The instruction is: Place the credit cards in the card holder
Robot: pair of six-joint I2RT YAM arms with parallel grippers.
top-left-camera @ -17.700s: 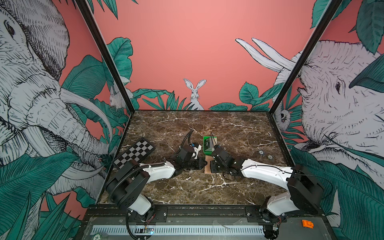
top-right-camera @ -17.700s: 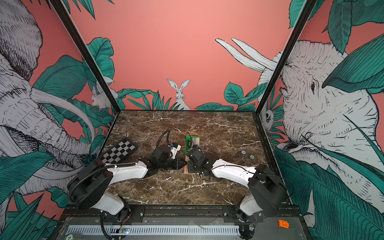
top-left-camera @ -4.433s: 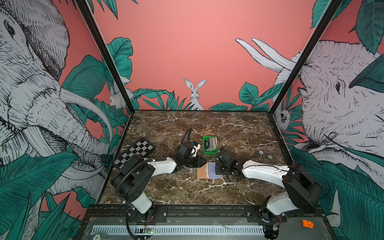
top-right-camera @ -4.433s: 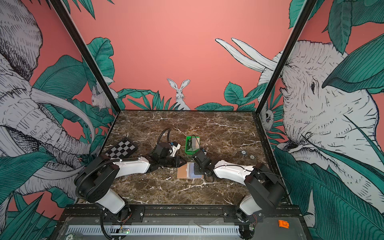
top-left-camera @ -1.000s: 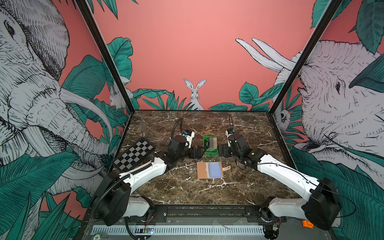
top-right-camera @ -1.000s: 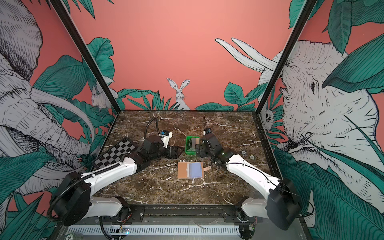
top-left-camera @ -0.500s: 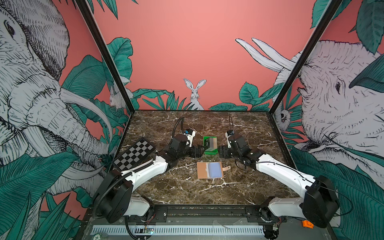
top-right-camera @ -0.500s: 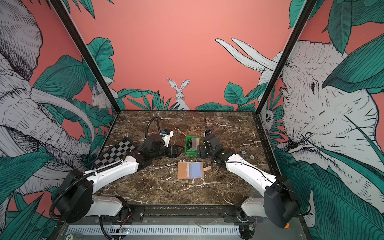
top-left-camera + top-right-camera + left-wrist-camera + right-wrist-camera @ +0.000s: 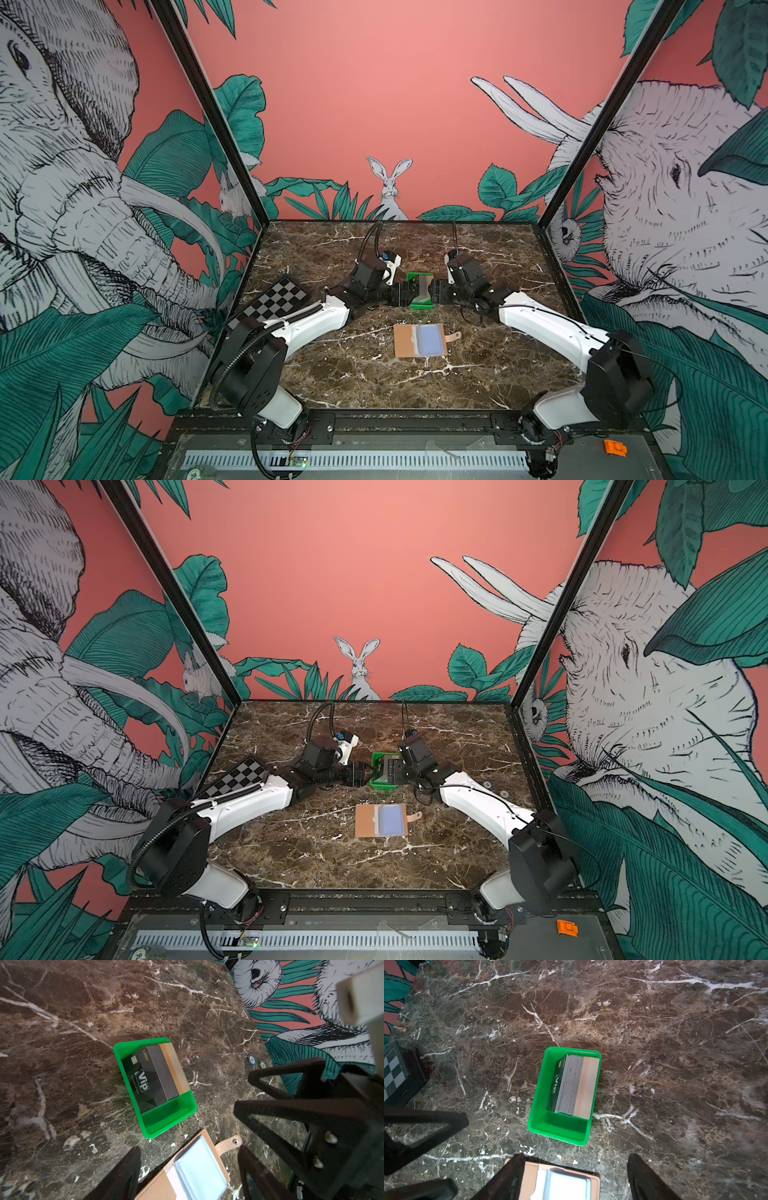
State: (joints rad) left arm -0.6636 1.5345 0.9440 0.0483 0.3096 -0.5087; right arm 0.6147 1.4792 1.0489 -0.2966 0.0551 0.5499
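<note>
The credit cards [image 9: 575, 1084] stand on edge as a stack in a green tray [image 9: 560, 1132]: a black "VIP" card [image 9: 143, 1078] in front, grey ones behind it, tan ones [image 9: 174, 1068] at the back. The tan card holder [image 9: 415, 351] lies open nearer the front, a light blue card [image 9: 430, 338] in its clear pocket. In both top views my left gripper [image 9: 404, 293] and right gripper [image 9: 437, 292] hover on either side above the tray [image 9: 384, 786]. Both are open with nothing between their fingers.
A black-and-white checkerboard [image 9: 276, 301] lies at the left edge of the marble table. Two small round discs [image 9: 494, 789] sit near the right wall. The card holder's snap strap [image 9: 228, 1144] points right.
Both grippers have edged inward over the green tray and their jaws are now wide open. The tray, cards and card holder have not moved.
</note>
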